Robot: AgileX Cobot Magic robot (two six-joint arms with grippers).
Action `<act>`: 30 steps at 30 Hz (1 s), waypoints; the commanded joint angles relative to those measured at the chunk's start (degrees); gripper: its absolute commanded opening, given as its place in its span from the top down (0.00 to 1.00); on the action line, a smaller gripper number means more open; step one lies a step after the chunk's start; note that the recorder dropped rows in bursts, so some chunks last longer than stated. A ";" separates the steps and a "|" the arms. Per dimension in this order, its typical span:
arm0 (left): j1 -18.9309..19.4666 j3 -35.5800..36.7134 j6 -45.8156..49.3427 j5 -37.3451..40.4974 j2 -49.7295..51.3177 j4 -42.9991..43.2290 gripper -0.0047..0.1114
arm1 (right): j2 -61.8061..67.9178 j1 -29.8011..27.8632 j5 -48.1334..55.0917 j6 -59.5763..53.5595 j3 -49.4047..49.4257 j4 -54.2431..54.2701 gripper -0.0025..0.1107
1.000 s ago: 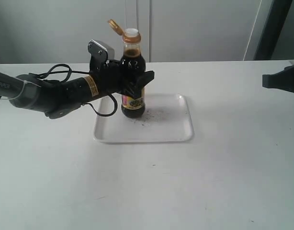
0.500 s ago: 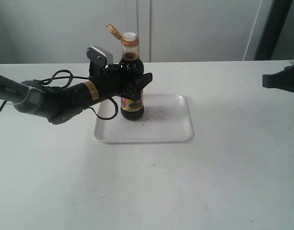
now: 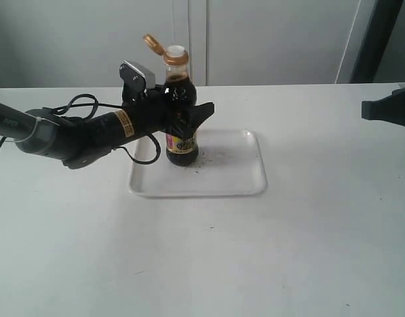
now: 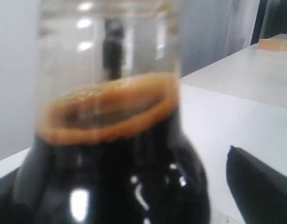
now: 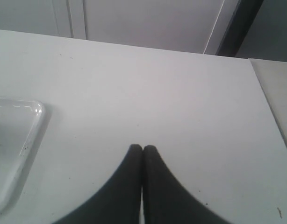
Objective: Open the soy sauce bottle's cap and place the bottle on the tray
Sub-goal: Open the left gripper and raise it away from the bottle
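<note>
Currently, your items: soy sauce bottle (image 3: 181, 125) upright on the tray (image 3: 235, 178), left part; cap (image 3: 152, 43) flipped open; left gripper (image 3: 183, 119) around the bottle's body, jaws spread slightly, contact unclear; right gripper (image 5: 142, 150) closed, empty, over the table (image 5: 181, 93).

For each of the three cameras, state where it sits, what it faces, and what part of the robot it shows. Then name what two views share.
Exterior: off the arms, facing the white table; shows the left gripper around the soy sauce bottle on the tray.
Left wrist: on the left arm, close against the bottle; one dark finger shows.
Right wrist: on the right arm, over bare table; shows the right gripper, closed.
Shared: exterior and right wrist both show the tray.
</note>
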 commanded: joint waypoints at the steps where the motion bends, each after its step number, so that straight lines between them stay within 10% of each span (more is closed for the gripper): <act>1: 1.35 -0.32 -1.98 -1.43 -2.07 0.90 0.06 | -0.12 0.13 -0.45 -0.46 0.25 0.07 0.98; 30: 4.20 -0.32 -11.76 -1.43 -16.08 12.05 0.06 | -0.12 0.13 -1.21 -0.36 0.25 0.07 0.98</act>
